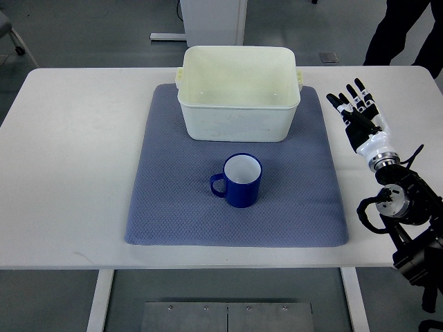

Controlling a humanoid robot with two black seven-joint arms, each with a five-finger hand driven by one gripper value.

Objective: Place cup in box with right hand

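A dark blue cup (239,180) with a white inside stands upright on the grey-blue mat (173,207), its handle pointing left. Just behind it sits a cream plastic box (239,121), open at the top and holding nothing. My right hand (356,111) hovers over the white table to the right of the mat, level with the box, fingers stretched out and holding nothing. It is well apart from the cup, just to the right of the mat's edge. The left arm does not show.
The white table (69,173) extends left of the mat. A person's dark trouser legs (398,31) stand beyond the table's far right corner. A white cabinet base (211,17) is behind the table.
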